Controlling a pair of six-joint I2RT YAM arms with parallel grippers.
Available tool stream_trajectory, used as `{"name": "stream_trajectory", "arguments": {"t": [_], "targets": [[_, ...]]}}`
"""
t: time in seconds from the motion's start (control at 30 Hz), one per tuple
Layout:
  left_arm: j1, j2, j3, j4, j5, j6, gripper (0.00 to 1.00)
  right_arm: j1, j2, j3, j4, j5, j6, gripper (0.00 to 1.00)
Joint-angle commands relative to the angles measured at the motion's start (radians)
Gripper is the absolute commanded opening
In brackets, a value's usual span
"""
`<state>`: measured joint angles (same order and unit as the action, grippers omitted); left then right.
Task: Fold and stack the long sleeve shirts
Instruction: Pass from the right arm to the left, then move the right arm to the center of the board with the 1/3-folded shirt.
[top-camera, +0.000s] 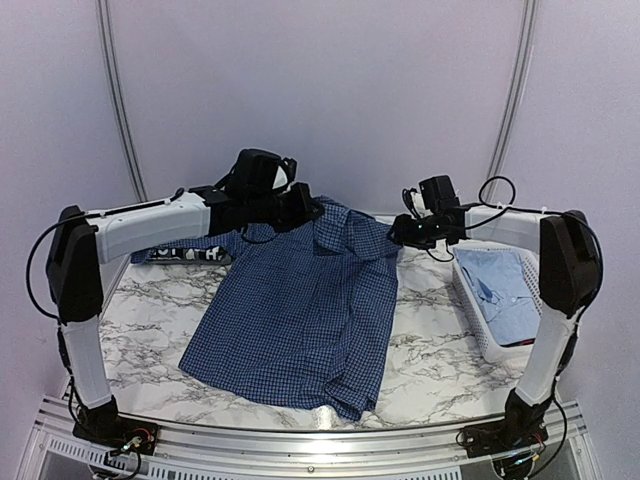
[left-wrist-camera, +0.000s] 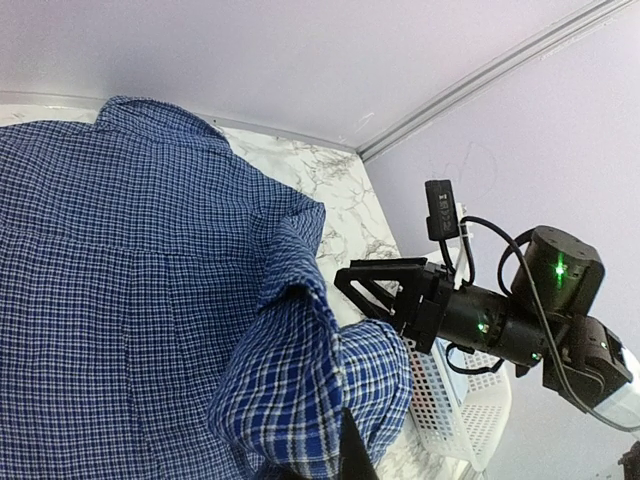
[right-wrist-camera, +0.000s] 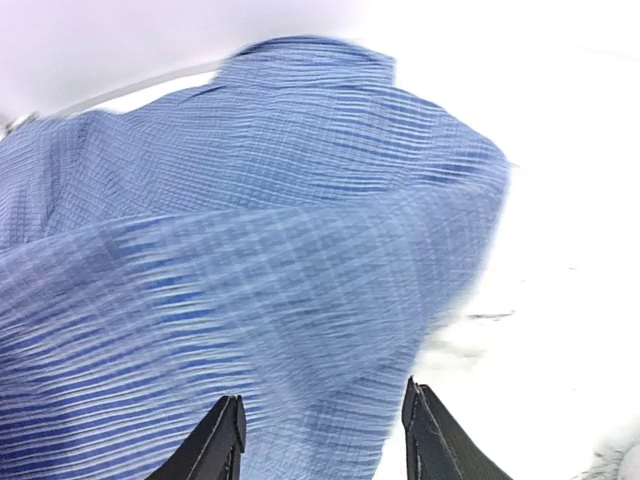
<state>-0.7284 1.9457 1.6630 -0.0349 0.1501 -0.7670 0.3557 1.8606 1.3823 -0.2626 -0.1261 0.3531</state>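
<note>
- The right wrist view is badly blurred: the dark blue checked shirt (top-camera: 300, 310) fills it as streaked cloth, and its seams and buttons cannot be made out.
- In the left wrist view only one dark sliver of the left gripper (left-wrist-camera: 350, 452) shows at the bottom edge. The rest is buried under a raised bunch of the checked cloth.
- With that fold gathered tight around its tip, the left gripper is pinched closed on the dark blue checked shirt, up by the collar at the far end of the garment.
- The right gripper (top-camera: 398, 232) sits at the shirt's far right shoulder. Its fingers (right-wrist-camera: 228, 440) stand spread apart and clamp nothing; the cloth lies just beyond them.
- The shirt lies spread over the middle of the marble table (top-camera: 428, 335), collar away from the arm bases. Its near hem is rumpled at the right corner.
- A black thing with white lettering shows only as a narrow strip at the far left, because the checked shirt's sleeve lies over it.
- The pale blue shirt (top-camera: 500, 285) lies inside the white slatted basket (top-camera: 472, 318) on the right of the table, well apart from the checked shirt. The right arm's upper link cuts off part of the basket.
</note>
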Motion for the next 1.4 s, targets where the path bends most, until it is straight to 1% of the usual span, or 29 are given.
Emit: {"name": "stream_trajectory", "arguments": {"t": [0.0,0.17,0.3,0.43,0.53,0.67,0.83,1.0,1.07,1.2,1.37], "targets": [[0.047,-0.08,-0.064,-0.05,0.008,0.009,0.0,-0.023,0.047,0.009,0.025,0.01,0.053,0.5],[0.102,-0.137,-0.126,-0.069,-0.03,-0.027,0.0,-0.03,0.103,0.047,0.044,0.001,0.066,0.51],[0.146,-0.143,-0.159,-0.074,-0.016,-0.045,0.0,-0.04,0.176,0.107,0.055,0.007,0.076,0.55],[0.173,-0.126,-0.175,-0.077,0.007,-0.051,0.0,-0.066,0.253,0.175,0.119,-0.084,0.11,0.63],[0.187,-0.12,-0.198,-0.077,0.009,-0.062,0.0,-0.083,0.299,0.239,0.167,-0.125,0.14,0.65],[0.195,-0.113,-0.221,-0.078,0.024,-0.075,0.0,-0.109,0.378,0.356,0.179,-0.16,0.189,0.64],[0.201,-0.108,-0.241,-0.08,0.022,-0.084,0.0,-0.124,0.505,0.52,0.143,-0.191,0.222,0.57],[0.225,-0.091,-0.243,-0.074,0.044,-0.091,0.0,-0.124,0.568,0.598,0.135,-0.21,0.24,0.54],[0.228,-0.083,-0.236,-0.074,0.049,-0.089,0.0,-0.124,0.581,0.62,0.122,-0.191,0.228,0.51],[0.235,-0.074,-0.231,-0.074,0.054,-0.091,0.0,-0.126,0.577,0.616,0.096,-0.127,0.189,0.51],[0.249,-0.063,-0.232,-0.074,0.054,-0.098,0.0,-0.136,0.531,0.5,0.153,-0.113,0.175,0.49]]}}
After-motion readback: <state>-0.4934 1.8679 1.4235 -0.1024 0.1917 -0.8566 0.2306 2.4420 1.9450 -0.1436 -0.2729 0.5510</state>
